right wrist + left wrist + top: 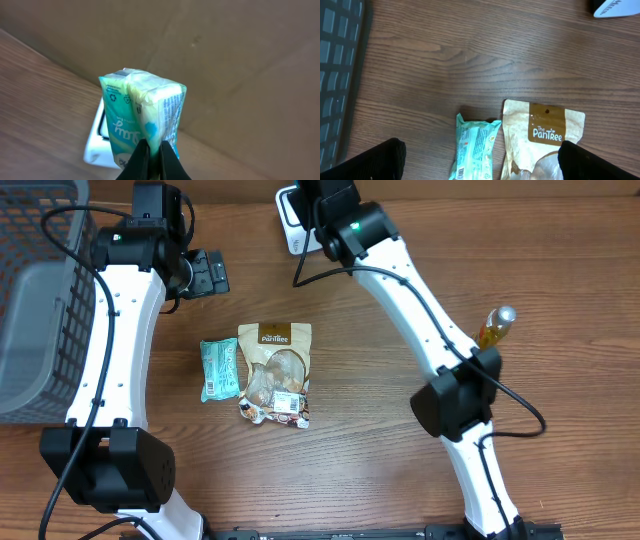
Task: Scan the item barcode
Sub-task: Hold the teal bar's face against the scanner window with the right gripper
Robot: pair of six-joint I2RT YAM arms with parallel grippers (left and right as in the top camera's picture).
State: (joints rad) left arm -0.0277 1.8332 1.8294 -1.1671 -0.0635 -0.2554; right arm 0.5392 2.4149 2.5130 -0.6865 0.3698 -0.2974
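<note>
While left fingers [380, 162] wide apart, right fingers [144, 162] tight on tissue pack [142, 115].

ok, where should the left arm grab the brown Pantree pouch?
Probably the flat top seal of the brown pouch, the far edge above the label. Come down from above with jaws spanning the seal: it lies flat, and the teal packet sits close along its left side.
</note>
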